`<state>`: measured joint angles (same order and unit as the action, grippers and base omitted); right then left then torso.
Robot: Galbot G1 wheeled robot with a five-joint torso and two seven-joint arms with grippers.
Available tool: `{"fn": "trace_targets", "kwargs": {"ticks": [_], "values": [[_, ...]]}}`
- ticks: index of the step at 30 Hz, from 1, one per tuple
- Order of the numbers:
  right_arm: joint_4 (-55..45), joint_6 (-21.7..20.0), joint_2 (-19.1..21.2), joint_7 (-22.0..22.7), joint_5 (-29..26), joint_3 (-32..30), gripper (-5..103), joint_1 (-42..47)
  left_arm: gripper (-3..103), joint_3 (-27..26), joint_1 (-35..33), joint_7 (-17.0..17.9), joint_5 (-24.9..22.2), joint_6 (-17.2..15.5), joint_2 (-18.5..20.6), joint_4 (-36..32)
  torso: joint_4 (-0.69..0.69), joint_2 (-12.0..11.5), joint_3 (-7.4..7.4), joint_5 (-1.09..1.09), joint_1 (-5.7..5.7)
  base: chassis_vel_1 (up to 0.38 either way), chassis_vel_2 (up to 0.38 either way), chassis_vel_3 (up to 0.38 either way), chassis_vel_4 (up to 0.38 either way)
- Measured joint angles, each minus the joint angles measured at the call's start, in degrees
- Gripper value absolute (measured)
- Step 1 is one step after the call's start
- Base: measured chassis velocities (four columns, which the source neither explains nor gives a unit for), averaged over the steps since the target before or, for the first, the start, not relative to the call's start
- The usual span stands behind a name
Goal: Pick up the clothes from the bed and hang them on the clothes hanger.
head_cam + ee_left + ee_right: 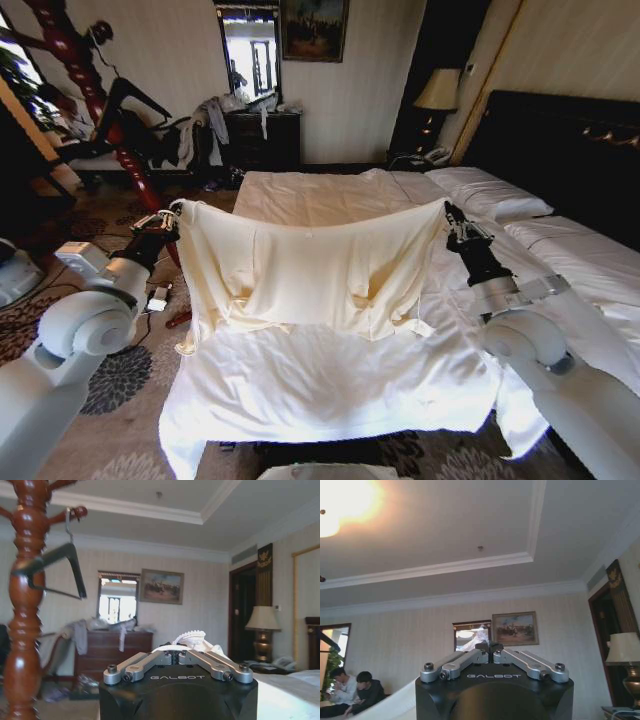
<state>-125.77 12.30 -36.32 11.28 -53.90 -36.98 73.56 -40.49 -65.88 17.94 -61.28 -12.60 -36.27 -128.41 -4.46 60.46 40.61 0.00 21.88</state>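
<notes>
Left hand and right hand each clamped on a top corner of the cream shirt, held spread above the bed. Black hanger hangs on coat stand.

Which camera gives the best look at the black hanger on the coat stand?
The left wrist view: the black hanger hangs by its metal hook from a peg of the wooden coat stand, seen close against the wall. The head view shows it smaller, beside the stand. In the right wrist view I can't make it out.

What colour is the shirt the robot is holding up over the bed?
Cream, pale yellow: the thin soft long-sleeved shirt shows best in the head view.
</notes>
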Motion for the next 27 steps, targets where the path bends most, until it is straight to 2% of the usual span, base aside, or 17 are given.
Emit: {"fn": "trace_targets", "kwargs": {"ticks": [3,6,7,8,9,10,12,13,14,15,17,18,19,21,22,25,27], "values": [[-0.6,0.0,0.0,-0.2,-0.2,0.0,0,-0.1,-2,1.2,-0.2,1.4,-2.3,-1.2,0.0,-0.6,-0.02,0.0,0.0,0.0,0.0,0.0,0.0,0.0,0.0],[-0.7,0.0,-0.3,-0.3,-0.3,-0.6,0,-0.1,13,2.5,-0.9,6.1,-2.7,-7.1,0.0,-0.4,-0.01,0.0,0.0,0.0,0.0,0.0,0.0,0.0,0.0],[-0.7,0.0,-0.3,-0.3,-0.3,-0.6,0,-0.1,13,2.5,-0.9,6.1,-2.7,-7.1,0.0,-0.4,-0.01,0.0,0.0,0.0,0.0,0.0,0.0,0.0,0.0],[-0.7,0.0,-0.6,-0.3,-0.3,-0.9,0,0.0,19,2.5,-1.4,6.8,-2.2,-8.6,0.0,0.0,-0.01,0.0,0.0,-0.01,0.0,0.0,0.0,0.0,0.0],[-0.6,0.1,-0.8,-0.3,-0.3,-1.1,0,0.1,24,2.3,-2.0,7.1,-2.1,-9.8,0.1,0.0,0.0,0.0,0.0,-0.02,0.0,0.0,0.0,0.0,0.0],[-0.5,0.1,-1.0,-0.3,-0.3,-1.3,0,0.2,24,2.0,-2.5,7.1,-2.0,-10.6,0.3,0.0,0.0,0.0,0.0,-0.02,0.0,0.0,0.0,0.0,0.0],[-0.4,0.2,-1.4,-0.4,-0.3,-1.3,0,0.3,34,1.3,-3.2,6.7,-2.0,-11.4,0.6,-0.3,-0.01,0.0,0.0,0.01,0.0,0.0,0.0,0.0,0.0],[-0.4,0.2,-1.4,-0.4,-0.3,-1.3,0,0.3,34,1.3,-3.2,6.7,-2.0,-11.4,0.6,-0.3,-0.01,0.0,0.0,0.01,0.0,0.0,0.0,0.0,0.0],[-0.4,0.2,-1.5,-0.4,-0.3,-1.3,0,0.3,40,0.9,-3.4,6.1,-2.3,-11.9,0.9,-0.7,-0.01,0.0,0.0,-0.01,0.0,0.0,0.0,0.0,0.0],[-0.4,0.2,-1.6,-0.4,-0.3,-1.3,0,0.3,40,0.6,-3.5,5.8,-2.6,-12.2,1.2,-1.0,-0.01,0.0,0.0,-0.01,0.0,0.0,0.0,0.0,0.0],[-0.6,0.2,-1.6,-0.4,-0.2,-1.0,0,0.1,51,-0.6,-3.4,5.3,-5.0,-13.6,2.2,-1.7,0.0,0.0,0.0,0.0,0.0,0.0,0.0,0.0,0.0],[-0.6,0.2,-1.6,-0.4,-0.2,-1.0,0,0.1,51,-0.6,-3.4,5.3,-5.0,-13.6,2.2,-1.7,0.0,0.0,0.0,0.0,0.0,0.0,0.0,0.0,0.0],[-0.6,0.2,-1.6,-0.4,-0.2,-1.0,0,0.1,56,-1.4,-3.2,5.6,-9.0,-15.9,2.9,-2.4,0.0,0.0,0.0,0.0,0.0,0.0,0.0,0.0,0.0],[-0.8,0.2,-1.3,-0.4,-0.2,-1.1,0,0.1,67,-2.4,-2.7,8.9,-18.3,-23.0,4.3,-2.8,0.0,0.0,0.0,0.01,0.0,0.0,0.0,0.0,0.0],[-0.8,0.2,-1.3,-0.4,-0.2,-1.1,0,0.1,67,-2.4,-2.7,8.9,-18.3,-23.0,4.3,-2.8,0.0,0.0,0.0,0.01,0.0,0.0,0.0,0.0,0.0],[-1.1,0.2,-0.8,-0.4,-0.1,-1.4,0,0.6,84,-0.5,-2.5,12.8,-24.5,-28.6,5.1,-0.4,-0.01,0.0,0.0,0.0,0.0,0.0,0.0,0.0,0.0],[-1.4,0.2,-0.5,-0.4,-0.2,-1.4,0,1.0,84,0.6,-2.5,13.8,-25.4,-29.4,5.2,0.7,0.0,0.0,0.0,-0.01,0.0,0.0,0.0,0.0,0.0]]}}
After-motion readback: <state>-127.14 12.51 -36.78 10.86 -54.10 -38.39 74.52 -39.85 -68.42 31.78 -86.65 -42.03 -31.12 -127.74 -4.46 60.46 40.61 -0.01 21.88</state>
